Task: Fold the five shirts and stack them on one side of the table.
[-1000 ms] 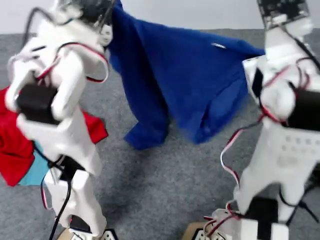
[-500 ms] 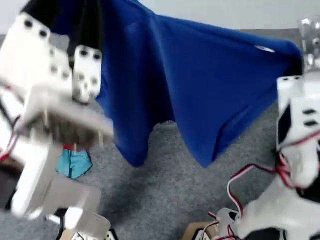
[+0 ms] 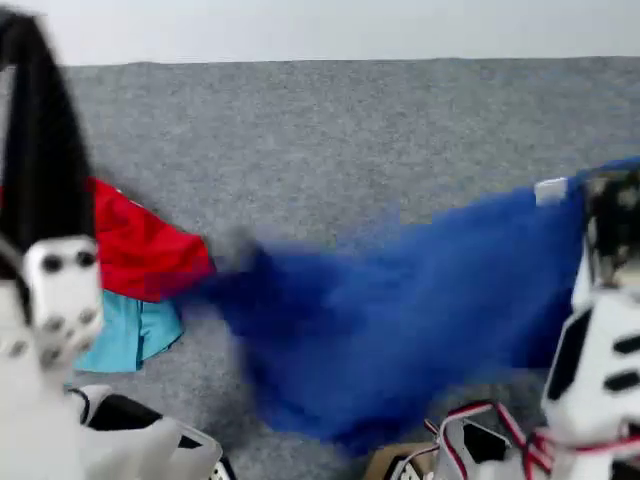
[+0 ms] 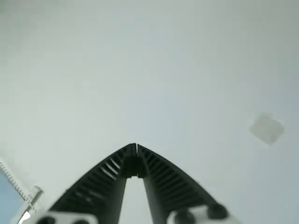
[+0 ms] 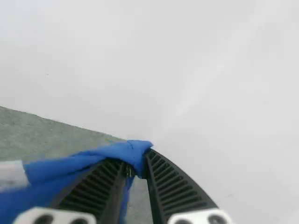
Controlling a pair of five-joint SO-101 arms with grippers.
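The right gripper (image 5: 136, 163) grasps a bunched corner of the blue shirt (image 3: 400, 310), which hangs across the grey worktop (image 3: 350, 130). The left gripper (image 4: 136, 150) is clenched empty. A red shirt (image 3: 135, 245) and a teal shirt (image 3: 130, 335) lie near the left arm.

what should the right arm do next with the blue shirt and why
Probably lower the right gripper toward the table so the blue shirt can settle flat. It is shut on one bunched bit of the cloth, with the rest trailing low over the grey surface. The left gripper is shut on nothing and points at a blank wall, so only one arm has the shirt.
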